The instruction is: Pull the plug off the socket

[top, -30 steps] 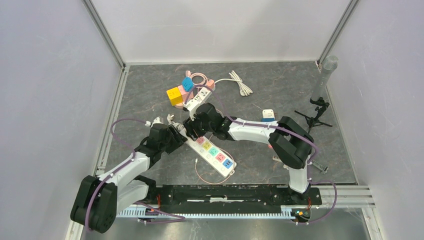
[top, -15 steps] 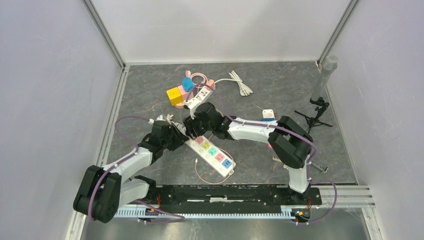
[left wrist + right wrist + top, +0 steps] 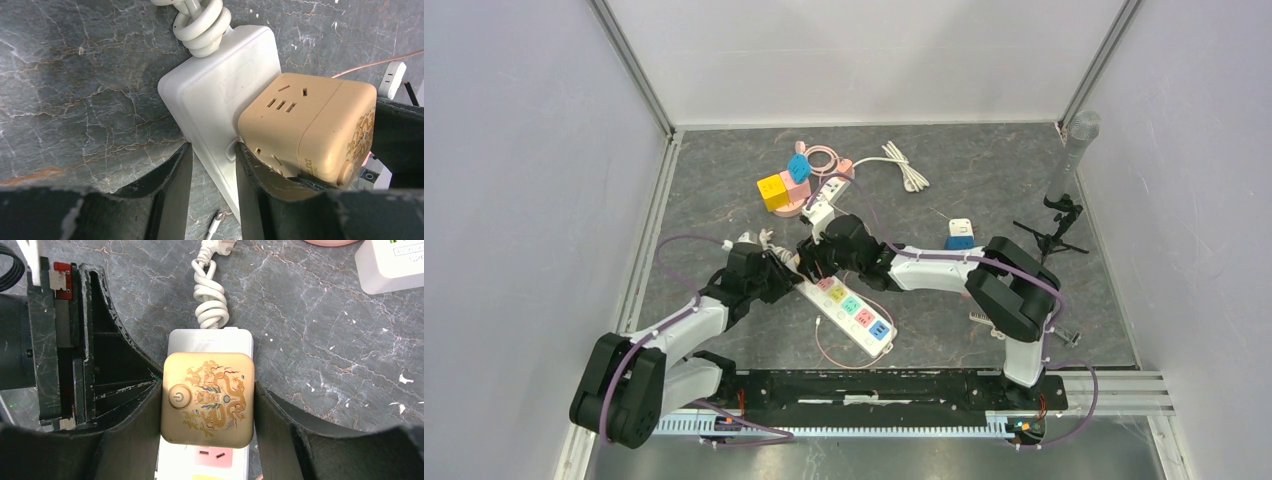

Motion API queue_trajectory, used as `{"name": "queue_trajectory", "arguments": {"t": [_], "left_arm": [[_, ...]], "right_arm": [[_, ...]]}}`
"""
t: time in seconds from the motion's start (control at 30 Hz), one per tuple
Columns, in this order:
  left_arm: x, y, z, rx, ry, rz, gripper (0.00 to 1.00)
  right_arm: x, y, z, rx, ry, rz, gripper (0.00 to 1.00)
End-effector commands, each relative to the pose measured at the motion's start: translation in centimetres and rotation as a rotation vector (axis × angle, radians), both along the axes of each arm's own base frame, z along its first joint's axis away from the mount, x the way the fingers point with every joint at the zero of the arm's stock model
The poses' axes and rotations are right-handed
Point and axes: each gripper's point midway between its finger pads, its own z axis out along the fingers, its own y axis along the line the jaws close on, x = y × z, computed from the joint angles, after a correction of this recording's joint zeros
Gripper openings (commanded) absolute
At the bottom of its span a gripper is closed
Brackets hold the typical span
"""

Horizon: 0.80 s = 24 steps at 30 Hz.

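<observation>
The socket is a white power strip (image 3: 856, 310) with coloured outlets, lying slantwise in the middle of the table. The plug is a gold cube with a dragon print (image 3: 207, 397), seated on the strip's end (image 3: 210, 342) by its coiled white cord (image 3: 211, 300). My right gripper (image 3: 207, 410) is shut on the cube, one finger flat on each side. In the left wrist view the cube (image 3: 305, 125) sits on the strip (image 3: 215, 95). My left gripper (image 3: 212, 155) pinches the strip's edge beside the cube. From above, both grippers (image 3: 802, 264) meet there and hide the cube.
A second strip (image 3: 829, 192) with yellow (image 3: 772, 190), pink and blue cubes lies behind. A white cable (image 3: 902, 165) is at the back and a small white-blue charger (image 3: 960, 233) to the right. A microphone on a stand (image 3: 1064, 190) is at far right. A thin pink cable (image 3: 834, 352) loops near the front.
My left gripper's fingers have closed in onto the strip's edge. The right arm, with its hold on the cube, has shifted slightly to the right.
</observation>
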Motion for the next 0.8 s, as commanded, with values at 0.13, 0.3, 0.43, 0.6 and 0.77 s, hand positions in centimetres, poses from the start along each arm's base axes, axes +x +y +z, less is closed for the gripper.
{"name": "queue_trajectory", "arguments": {"t": [0.13,0.3,0.43,0.6,0.77], "left_arm": [[-3.7,2.9,-4.2,0.126,0.181,0.053,0.42],[-3.8,2.6,-4.2,0.114,0.182,0.043,0.4],[-3.6,2.5,-4.0,0.106,0.168,0.041,0.38],[-3.7,2.5,-3.9,0.107,0.167,0.04,0.35],[-3.7,2.5,-3.9,0.105,0.152,0.029,0.33]], "right_arm": [[-0.4,2.0,6.9,0.138,-0.169,0.05,0.0],[-0.3,1.7,9.4,0.234,-0.143,0.041,0.0],[-0.8,2.3,8.0,0.248,-0.087,0.036,0.0],[-0.3,1.9,5.4,0.144,-0.098,-0.014,0.0],[-0.5,1.6,8.8,0.37,0.028,0.028,0.0]]}}
